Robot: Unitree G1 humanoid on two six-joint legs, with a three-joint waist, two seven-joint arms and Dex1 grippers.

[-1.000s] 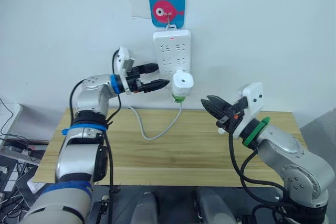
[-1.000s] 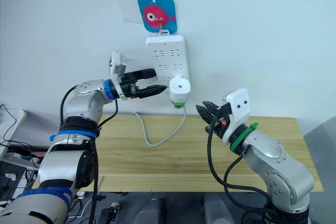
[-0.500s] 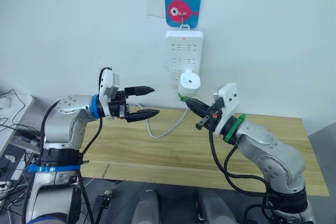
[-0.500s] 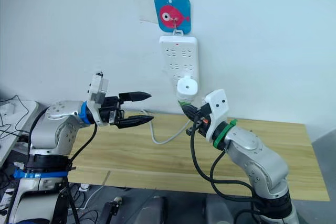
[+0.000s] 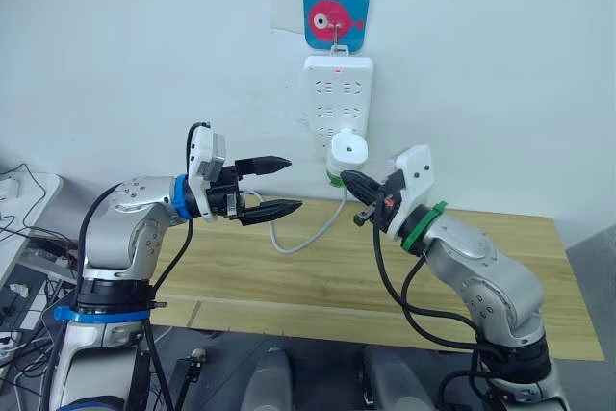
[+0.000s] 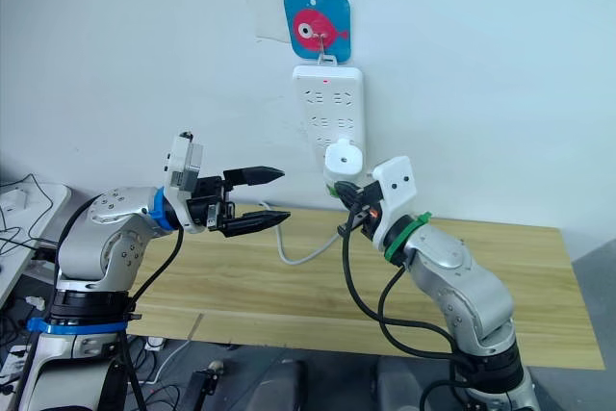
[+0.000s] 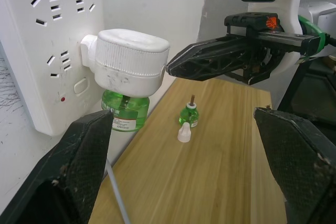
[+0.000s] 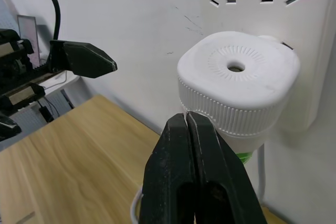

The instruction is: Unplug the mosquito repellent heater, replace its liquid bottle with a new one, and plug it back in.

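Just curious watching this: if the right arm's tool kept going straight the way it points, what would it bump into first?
Most likely the mosquito repellent heater plugged into the power strip. The shut right tool points at its ribbed lower edge, though the remaining gap is hard to judge.

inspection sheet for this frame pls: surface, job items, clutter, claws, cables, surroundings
Surface: wooden table, bare part in good view.
Job's things: mosquito repellent heater plugged into the power strip, green bottle fitted beneath; spare green bottle uncapped, with its white cap beside it on the table.
Clutter: nothing seen.
Claws: left claw open, short of the heater; right claw shut, tip at the heater's base.
Cables: white strip cord looping onto the table.
Surroundings: white wall, fish hook plate.
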